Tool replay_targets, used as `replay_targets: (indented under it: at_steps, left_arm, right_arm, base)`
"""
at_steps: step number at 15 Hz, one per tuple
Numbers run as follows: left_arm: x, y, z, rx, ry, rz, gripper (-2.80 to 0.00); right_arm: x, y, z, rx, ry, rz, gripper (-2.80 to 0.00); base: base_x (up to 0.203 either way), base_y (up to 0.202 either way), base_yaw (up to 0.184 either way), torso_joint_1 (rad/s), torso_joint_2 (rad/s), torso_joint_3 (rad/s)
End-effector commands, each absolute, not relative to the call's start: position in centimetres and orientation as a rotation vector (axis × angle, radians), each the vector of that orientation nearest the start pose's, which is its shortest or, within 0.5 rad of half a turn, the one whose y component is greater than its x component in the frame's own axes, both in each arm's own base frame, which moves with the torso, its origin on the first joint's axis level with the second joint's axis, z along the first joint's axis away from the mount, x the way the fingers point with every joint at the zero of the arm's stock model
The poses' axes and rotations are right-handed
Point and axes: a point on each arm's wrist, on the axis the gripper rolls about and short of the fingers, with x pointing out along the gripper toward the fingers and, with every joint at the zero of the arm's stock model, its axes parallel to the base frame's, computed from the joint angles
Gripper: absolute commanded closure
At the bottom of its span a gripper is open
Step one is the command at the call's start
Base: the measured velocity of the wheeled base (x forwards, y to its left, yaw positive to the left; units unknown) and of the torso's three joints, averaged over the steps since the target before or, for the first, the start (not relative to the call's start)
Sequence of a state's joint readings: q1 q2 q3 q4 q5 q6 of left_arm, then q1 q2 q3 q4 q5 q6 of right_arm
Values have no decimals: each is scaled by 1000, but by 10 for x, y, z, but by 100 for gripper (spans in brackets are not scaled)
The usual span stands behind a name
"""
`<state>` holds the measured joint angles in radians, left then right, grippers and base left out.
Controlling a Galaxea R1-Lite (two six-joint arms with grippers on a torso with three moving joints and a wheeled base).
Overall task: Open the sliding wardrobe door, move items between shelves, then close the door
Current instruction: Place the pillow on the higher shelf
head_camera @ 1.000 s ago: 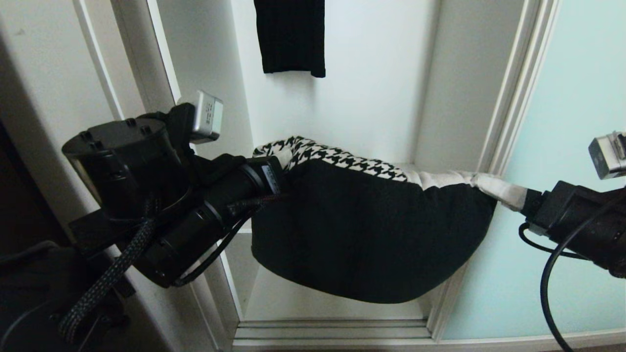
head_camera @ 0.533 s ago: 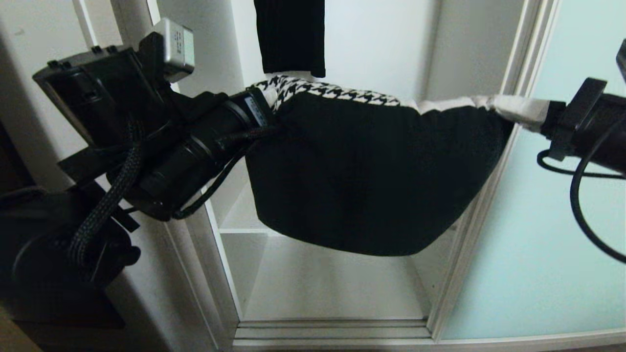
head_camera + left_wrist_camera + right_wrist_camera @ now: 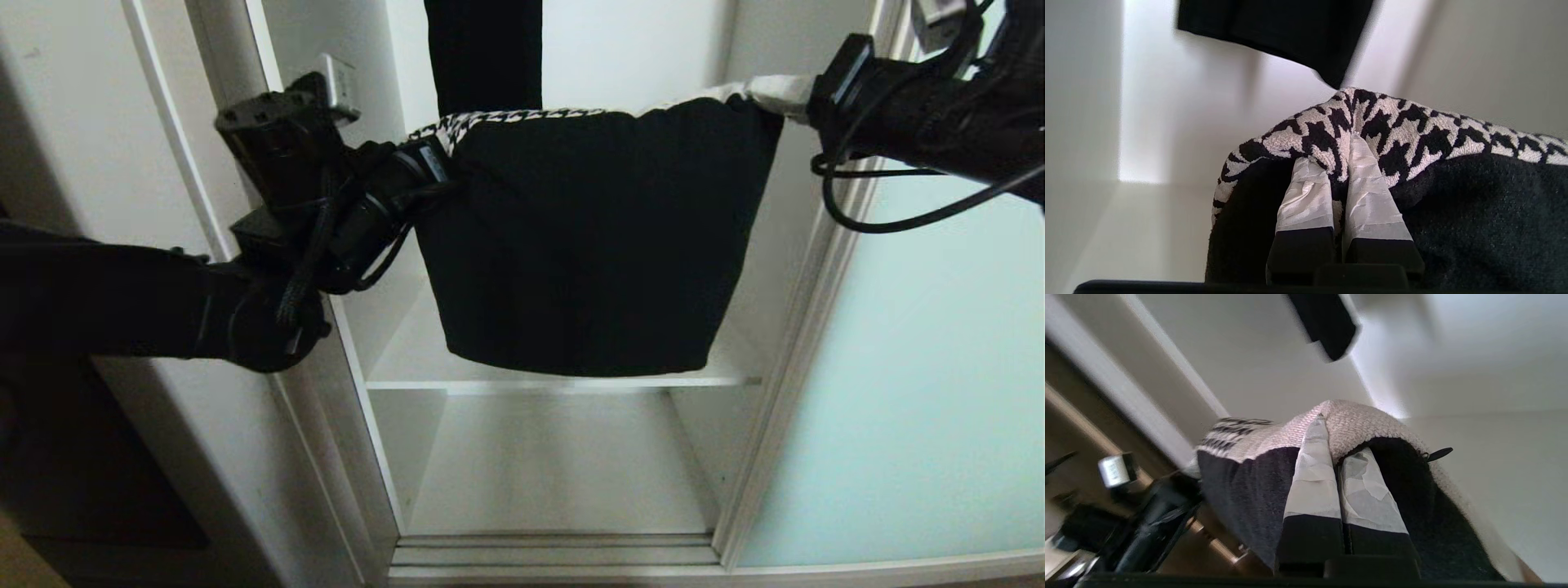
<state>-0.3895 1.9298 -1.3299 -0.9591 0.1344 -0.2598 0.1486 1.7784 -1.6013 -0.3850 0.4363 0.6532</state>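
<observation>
Over on the left, the plain white side wall [image 3: 98,122] frames the opening, and in front of it the left hand [image 3: 437,163] is pinched tight on the houndstooth corner of the cushion [image 3: 588,245]. The left wrist view shows the taped fingers [image 3: 1306,196] clamped hard into the black-and-white weave, almost no gap between them.

Into the middle now: the cushion hangs between the two arms with its black back facing the head camera, slung in the open wardrobe above the upper shelf [image 3: 408,359]. Its lower edge sits close over that board; touching or just clear, I cannot tell. Below, the lower shelf [image 3: 555,482] lies bare, with the ridged floor track [image 3: 555,551] at the front. A dark hanging garment [image 3: 482,49] drops behind the cushion's top edge.

Across to the right, the right hand [image 3: 788,88] grips the pale grey corner, its fingers [image 3: 1314,477] squeezed shut on the fabric. Beyond it stands the sliding wardrobe door [image 3: 939,367], pale aqua glass pushed aside, so the opening is done.

My read: this is the transfer step, with the cushion carried between shelves. Next it needs both arms to push inward together, keeping the cushion level, settle it fully on a board, then release both corners before the door is slid closed.
</observation>
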Motion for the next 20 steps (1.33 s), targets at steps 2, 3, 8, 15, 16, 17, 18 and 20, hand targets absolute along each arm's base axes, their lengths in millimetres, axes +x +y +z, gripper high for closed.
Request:
replay_targets:
  at_steps: [2, 3, 8, 15, 16, 17, 18, 20]
  left_arm:
    - [429, -143, 249, -341, -336, -246, 0]
    - [443, -140, 248, -341, -366, -238, 0]
    - [507, -131, 153, -305, -286, -177, 0]
    - [521, -126, 76, -281, -151, -146, 0]
    - [511, -124, 78, -278, -117, -148, 0]
    - [501, -124, 83, -276, -92, -160, 0]
    - [494, -125, 87, -272, -58, -176, 0]
    - [491, -128, 72, -246, 102, -164, 0]
  right_arm:
    - [439, 66, 303, 613, 38, 596, 0]
    - [455, 65, 291, 606, 36, 601, 0]
    - [505, 62, 211, 597, 72, 624, 0]
    - [518, 39, 148, 633, 189, 533, 0]
    - [509, 35, 152, 640, 212, 521, 0]
    - [500, 33, 155, 645, 229, 514, 0]
    - [495, 31, 157, 649, 240, 507, 0]
    - [496, 24, 150, 657, 257, 479, 0]
  base:
    - [0, 0, 0, 0, 0, 0]
    - [0, 0, 0, 0, 0, 0]
    - [0, 0, 0, 0, 0, 0]
    - [0, 0, 0, 0, 0, 0]
    - [0, 0, 0, 0, 0, 0]
    - [0, 0, 0, 0, 0, 0]
    - [0, 0, 0, 0, 0, 0]
    - [0, 0, 0, 0, 0, 0]
